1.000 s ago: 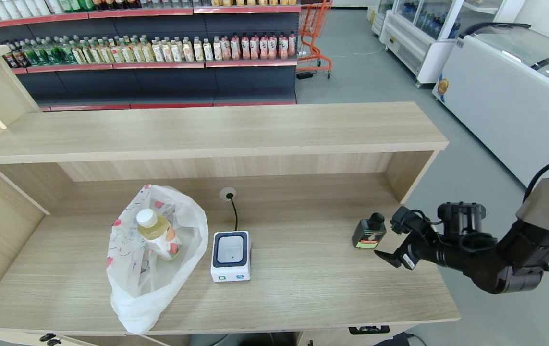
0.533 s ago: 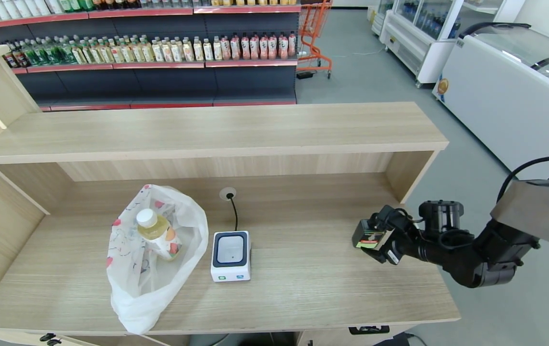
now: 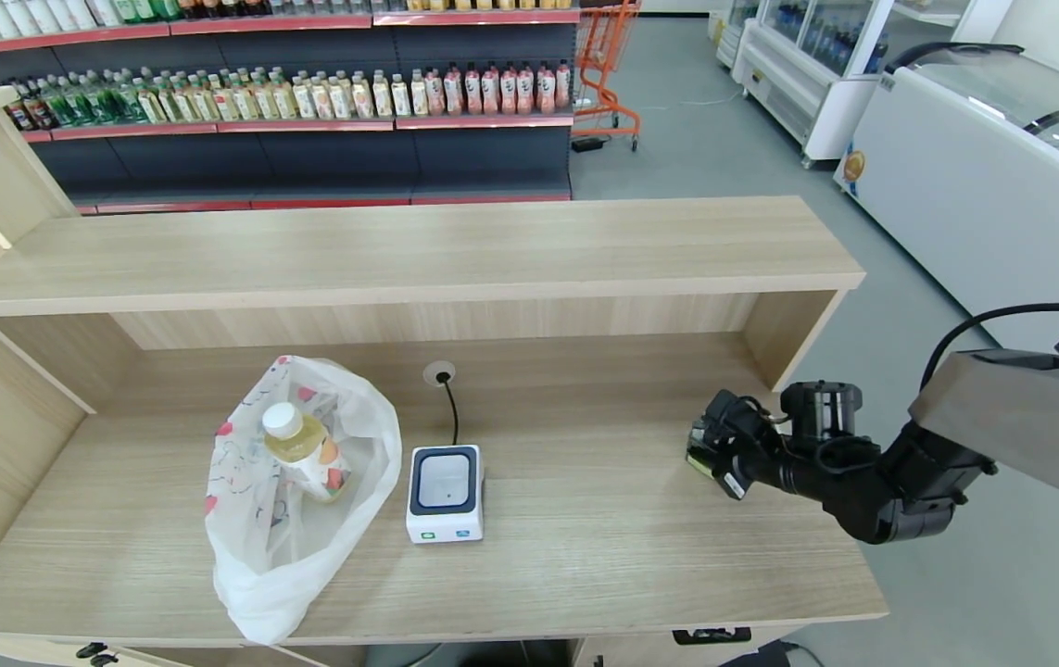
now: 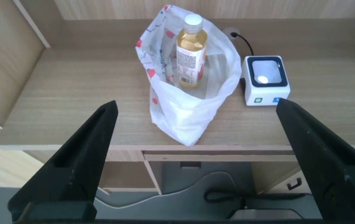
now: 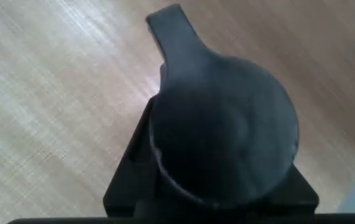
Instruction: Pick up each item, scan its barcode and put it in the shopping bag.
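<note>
A small dark bottle [image 3: 698, 457] with a black cap [image 5: 224, 143] stands on the counter's lower shelf at the right. My right gripper [image 3: 716, 446] is around it and hides most of it; the cap sits very close in the right wrist view. The white barcode scanner [image 3: 445, 491] lies mid-shelf, and it also shows in the left wrist view [image 4: 264, 78]. Left of it the white shopping bag [image 3: 297, 519] holds a yellow drink bottle [image 3: 299, 452]. My left gripper [image 4: 196, 106] hangs open above and in front of the bag [image 4: 186, 112], holding nothing.
The wooden shelf [image 3: 585, 556] has a raised ledge [image 3: 418, 250] behind and side walls at both ends. The scanner's cable [image 3: 451, 408] runs back to a hole in the shelf. Bare wood lies between scanner and small bottle.
My right gripper has moved left from beside the small bottle until it encloses it. The bottle, bag and scanner stay in place.
</note>
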Tool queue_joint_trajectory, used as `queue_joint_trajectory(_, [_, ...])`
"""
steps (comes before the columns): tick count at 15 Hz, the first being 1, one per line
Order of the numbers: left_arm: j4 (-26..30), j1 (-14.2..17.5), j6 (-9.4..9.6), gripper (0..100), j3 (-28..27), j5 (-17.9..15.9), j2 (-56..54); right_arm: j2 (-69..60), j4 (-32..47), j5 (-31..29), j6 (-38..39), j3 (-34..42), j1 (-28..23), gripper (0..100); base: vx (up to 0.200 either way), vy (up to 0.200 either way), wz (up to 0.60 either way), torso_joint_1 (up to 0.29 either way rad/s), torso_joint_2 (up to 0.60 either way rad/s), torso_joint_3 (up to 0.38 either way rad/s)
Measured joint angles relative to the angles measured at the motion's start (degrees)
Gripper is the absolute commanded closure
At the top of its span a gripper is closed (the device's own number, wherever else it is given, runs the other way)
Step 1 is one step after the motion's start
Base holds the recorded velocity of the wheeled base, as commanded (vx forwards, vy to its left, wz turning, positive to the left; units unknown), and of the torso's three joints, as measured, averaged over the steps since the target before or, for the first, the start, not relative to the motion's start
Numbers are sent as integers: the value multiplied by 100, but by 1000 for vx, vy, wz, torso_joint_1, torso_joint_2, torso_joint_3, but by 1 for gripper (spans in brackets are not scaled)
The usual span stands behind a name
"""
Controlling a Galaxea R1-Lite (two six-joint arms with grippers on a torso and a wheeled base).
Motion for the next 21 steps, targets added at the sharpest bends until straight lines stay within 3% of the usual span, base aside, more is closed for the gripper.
queue_joint_trajectory(8, [0, 0, 0, 0, 0, 0, 0, -385, -222, 6, 121, 374, 16, 100, 0, 0, 0, 0, 0, 0])
queue_joint_trajectory(12, [2, 0, 0, 0, 0, 0, 0, -1655, -939, 9, 255, 1760, -215, 100, 0, 0, 0, 0, 0, 0])
queue_joint_trajectory(14, [2, 0, 0, 0, 0, 0, 0, -2447, -1716, 94, -279, 2731, -322, 100, 0, 0, 0, 0, 0, 0])
queue_joint_trajectory(16, [0, 0, -2, 0, 0, 0, 0, -2984, -2064, 802, -1207, 3093, -369, 100, 0, 0, 0, 0, 0, 0])
queue_joint_trajectory(18, [2, 0, 0, 0, 0, 0, 0, -3220, -2064, 2343, -2365, 3191, -395, 100, 0, 0, 0, 0, 0, 0])
queue_joint_trajectory(21, [2, 0, -2, 0, 0, 0, 0, -3321, -2050, 4090, -5163, 3202, -422, 100, 0, 0, 0, 0, 0, 0])
